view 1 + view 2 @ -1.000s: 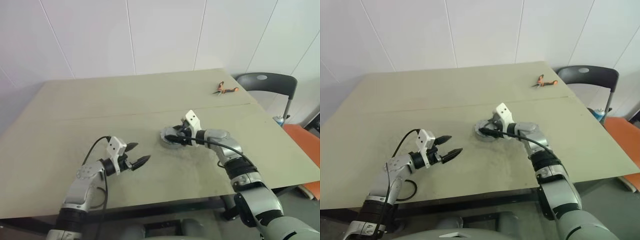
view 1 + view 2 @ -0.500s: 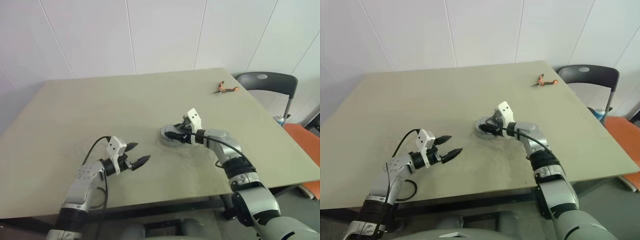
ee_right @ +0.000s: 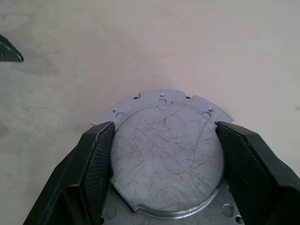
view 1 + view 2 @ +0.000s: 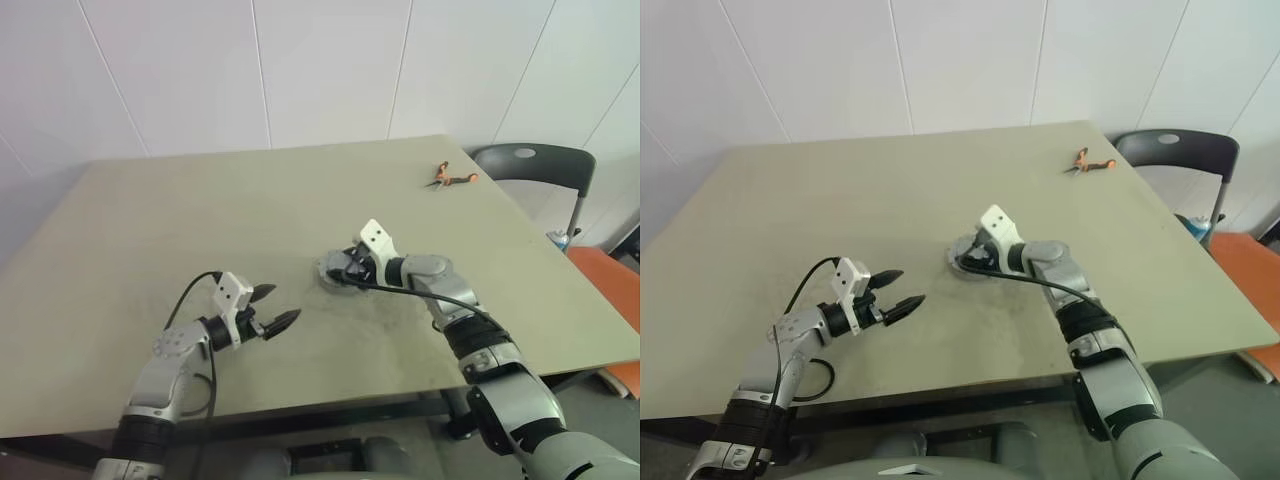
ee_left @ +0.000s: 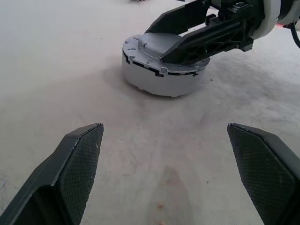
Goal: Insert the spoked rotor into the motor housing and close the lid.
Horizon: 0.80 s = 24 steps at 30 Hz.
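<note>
Over at about 8 o'clock on the table (image 4: 150,220), the left end effector (image 4: 274,308) is held just above the surface with its two black fingers spread wide apart and nothing between them. From its wrist view, bare tabletop is seen between the fingertips (image 5: 79,154), and the grey assembly sits well ahead of them.

Near the table's centre, at roughly 4 o'clock from the middle, the motor housing (image 5: 159,79) is seen as a squat grey round unit sitting flat on the table. The lid (image 3: 165,149), a scuffed grey metal disc, is laid on top of it, so it's pretty much capped off. The spoked rotor can't be made out.

The right end effector (image 4: 345,274) is brought in from the right over the housing, and its fingers (image 3: 96,161) are closed on the raised round part of the lid from both sides.

Way off at 1 o'clock near the far edge, a small orange-handled tool (image 4: 447,179) is left lying.
</note>
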Tool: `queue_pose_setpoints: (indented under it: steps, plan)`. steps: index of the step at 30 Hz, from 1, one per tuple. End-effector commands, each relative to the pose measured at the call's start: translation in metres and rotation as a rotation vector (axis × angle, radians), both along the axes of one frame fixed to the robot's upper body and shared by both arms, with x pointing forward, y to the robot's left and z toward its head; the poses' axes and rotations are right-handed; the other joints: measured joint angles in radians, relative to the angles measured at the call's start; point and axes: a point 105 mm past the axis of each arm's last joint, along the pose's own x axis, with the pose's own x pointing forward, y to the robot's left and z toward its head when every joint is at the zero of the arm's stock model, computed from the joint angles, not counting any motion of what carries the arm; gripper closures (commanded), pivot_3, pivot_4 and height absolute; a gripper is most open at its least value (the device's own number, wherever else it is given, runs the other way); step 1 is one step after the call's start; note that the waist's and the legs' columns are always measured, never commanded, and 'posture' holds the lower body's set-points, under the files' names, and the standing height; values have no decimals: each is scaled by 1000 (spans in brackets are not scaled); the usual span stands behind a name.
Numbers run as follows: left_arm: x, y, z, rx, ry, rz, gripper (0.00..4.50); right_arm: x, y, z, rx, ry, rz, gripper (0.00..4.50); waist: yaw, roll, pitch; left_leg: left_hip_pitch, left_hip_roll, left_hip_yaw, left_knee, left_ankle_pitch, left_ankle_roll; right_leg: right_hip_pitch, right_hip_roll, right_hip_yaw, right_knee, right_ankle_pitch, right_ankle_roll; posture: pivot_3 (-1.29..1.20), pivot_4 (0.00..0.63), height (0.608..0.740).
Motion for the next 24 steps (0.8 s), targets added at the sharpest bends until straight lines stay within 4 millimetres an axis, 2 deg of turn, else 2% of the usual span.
queue_pose_setpoints:
  steps: [1, 10, 17, 21, 24]
  plan:
    - [3, -5, 14, 2, -55, -23, 0, -1, -14, -22, -128, 30, -37, 1446, 1, 0, 0, 0, 0, 0, 0, 0, 0, 0, 0, 0, 0, 0, 0, 0, 0, 740]
    - [4, -6, 14, 3, -58, -25, 0, 7, -24, -26, -127, 102, -138, 1446, 1, 0, 0, 2, 0, 0, 1, 0, 0, 2, 0, 0, 1, 0, 0, 0, 0, 740]
    - [4, -6, 14, 4, -59, -27, 0, -14, -26, -46, -183, 242, -58, 1446, 6, 1, -2, 3, 0, -1, 1, 0, 0, 4, 0, 0, 1, 0, 0, 0, 0, 740]
    - [4, -6, 14, 4, -58, -28, 0, -26, -26, -49, -184, 285, 3, 1446, 10, 1, -3, 1, -1, -1, 0, 0, 0, 2, -1, -1, 0, 1, -1, 0, 0, 740]
    - [4, -6, 14, 4, -57, -28, 0, -25, -30, -49, -183, 281, -5, 1446, 12, 0, -4, -1, -3, -1, -1, -1, 1, 1, -4, -1, -2, 0, 0, 0, 0, 740]
